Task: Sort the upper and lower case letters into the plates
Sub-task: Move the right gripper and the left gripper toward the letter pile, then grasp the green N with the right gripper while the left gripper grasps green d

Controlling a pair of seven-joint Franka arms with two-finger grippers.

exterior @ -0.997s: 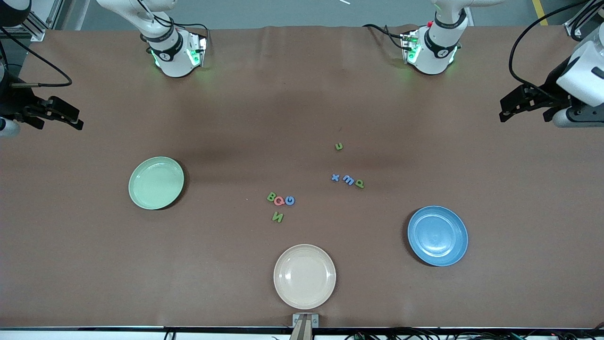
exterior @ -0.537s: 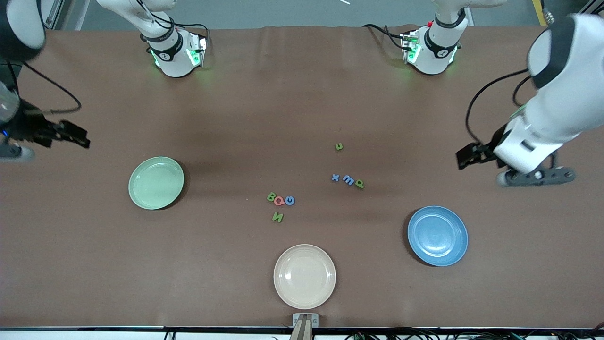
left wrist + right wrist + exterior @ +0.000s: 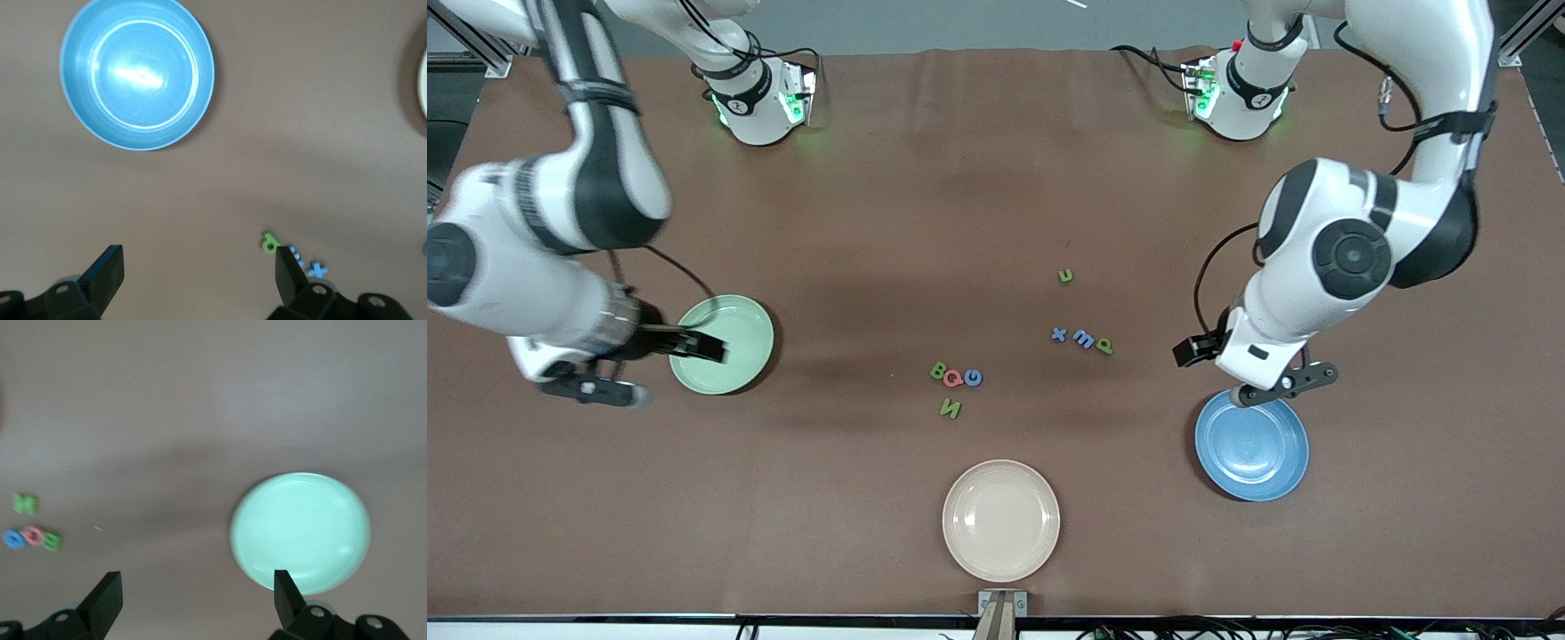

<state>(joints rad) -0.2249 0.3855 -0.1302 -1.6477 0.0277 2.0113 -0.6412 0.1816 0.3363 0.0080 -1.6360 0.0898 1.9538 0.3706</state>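
Letters lie mid-table: capitals (B, Q, G, N) toward the pale green plate, lowercase ones toward the blue plate. Both plates are empty. Right gripper over the green plate and left gripper well above the blue one hang open. Touching letters risk a double pick.

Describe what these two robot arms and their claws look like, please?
Both arms are glossy white shells with black joint bands and round grey joint caps. Black cables loop alongside them, and green lights glow at the bases. The left gripper and right gripper each have two black, wedge-shaped fingers.
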